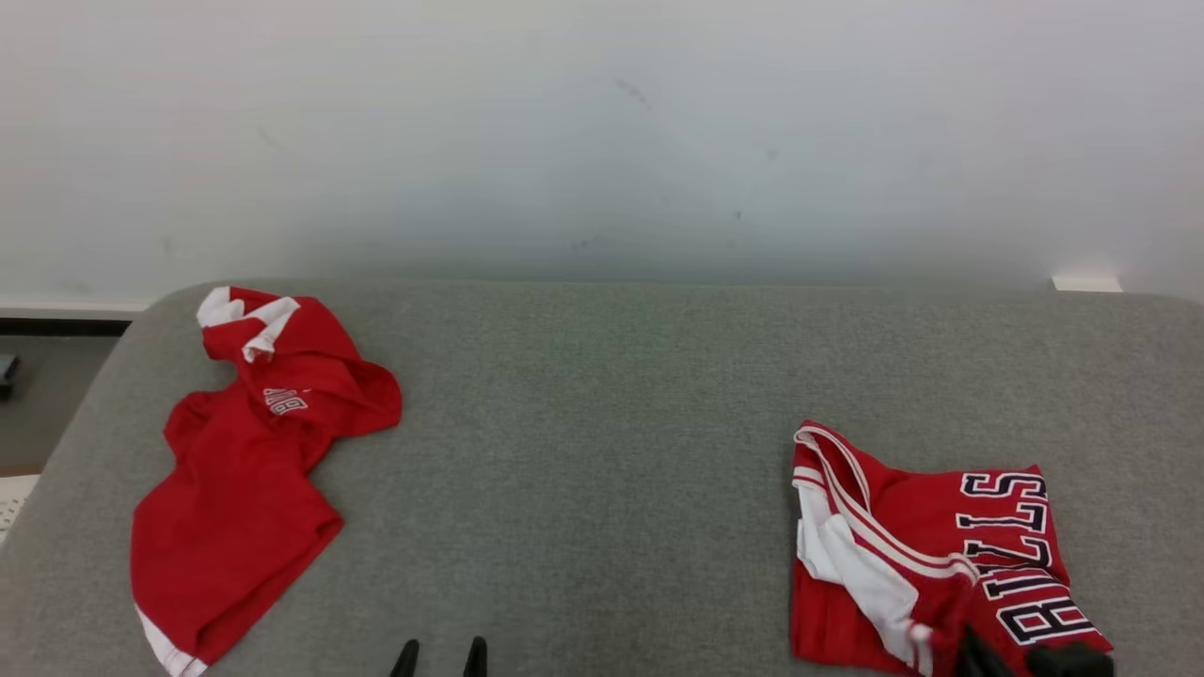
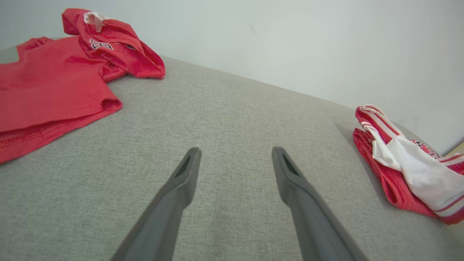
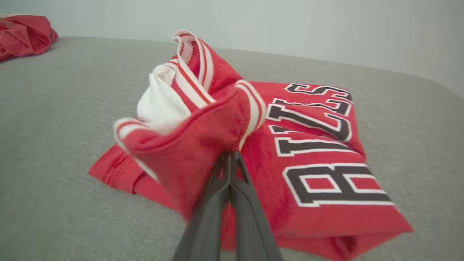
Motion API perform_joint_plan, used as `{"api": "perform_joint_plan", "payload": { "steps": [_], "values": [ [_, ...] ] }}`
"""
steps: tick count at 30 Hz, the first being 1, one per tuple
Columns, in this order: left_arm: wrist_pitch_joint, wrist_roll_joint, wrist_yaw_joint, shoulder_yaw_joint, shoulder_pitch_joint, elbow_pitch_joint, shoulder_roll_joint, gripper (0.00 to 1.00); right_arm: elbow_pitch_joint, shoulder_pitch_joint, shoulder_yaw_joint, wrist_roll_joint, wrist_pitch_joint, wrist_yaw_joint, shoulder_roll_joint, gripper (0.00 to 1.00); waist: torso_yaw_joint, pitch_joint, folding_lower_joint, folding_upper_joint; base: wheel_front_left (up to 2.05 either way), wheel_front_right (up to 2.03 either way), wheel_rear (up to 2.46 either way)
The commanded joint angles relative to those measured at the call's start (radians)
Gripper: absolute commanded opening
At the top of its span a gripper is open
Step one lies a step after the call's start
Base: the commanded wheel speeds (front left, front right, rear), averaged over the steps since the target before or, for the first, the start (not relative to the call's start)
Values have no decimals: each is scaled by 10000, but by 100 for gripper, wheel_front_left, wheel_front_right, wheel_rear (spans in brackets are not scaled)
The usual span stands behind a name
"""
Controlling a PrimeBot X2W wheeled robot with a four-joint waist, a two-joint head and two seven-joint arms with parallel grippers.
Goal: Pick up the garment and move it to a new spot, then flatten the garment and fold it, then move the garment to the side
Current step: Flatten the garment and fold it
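garment [image 1: 922, 555], red jersey with white trim and dark block lettering, lies folded at right side of grey fabric surface [image 1: 602, 423], near front edge. right gripper [image 3: 231, 159]: fingers pressed together, pinching raised fold of striped trim on jersey's near side. left gripper [image 2: 235, 150]: fingers spread apart, nothing between them, low over bare surface at centre. second red garment [image 1: 245, 470] crumpled at far left, well apart. cloth looks light, soft, limp. judged: single pinch may let layers sag open; better grip through all layers at folded edge.
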Motion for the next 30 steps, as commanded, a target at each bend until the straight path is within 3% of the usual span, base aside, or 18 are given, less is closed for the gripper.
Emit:
{"api": "perform_joint_plan", "payload": {
  "steps": [1, 7, 14, 22, 27, 28, 30],
  "values": [
    [-5, 63, -8, 29, -55, -27, 37, 100, 218, -299, 405, 49, -95, -23, 215, 0, 190, 24, 0, 0, 0, 0, 0],
    [-5, -52, 47, 31, -10, -70, 36, 100, 1086, -1063, 1751, 440, -58, -23, 866, 0, 434, 3, 0, 0, 0, 0, 0],
    [-5, -197, 117, 3, 18, -34, 37, 100, 2157, -1640, 2311, 526, 250, -23, 1168, 0, 518, -96, 0, 0, 0, 0, 0],
    [-5, -211, 190, 252, 162, -7, 37, 100, 1311, -1108, 2209, 957, 493, -23, 846, 0, 180, -379, 0, 0, 0, 0, 0],
    [-5, -238, 227, 265, 144, -72, 36, 100, -227, -268, 1496, 1180, 561, -23, 282, 16, -39, -536, 0, 0, 0, 0, 0],
    [-5, -258, 251, 268, 169, -75, 37, 100, -536, -76, 1278, 1125, 599, -23, 152, 22, -93, -568, 0, 0, 0, 0, 0],
    [-5, -286, 267, 251, 196, -91, 36, 100, -1210, 332, 740, 1032, 618, -23, -38, 44, -187, -622, 0, 0, 0, 0, 0]
  ]
}}
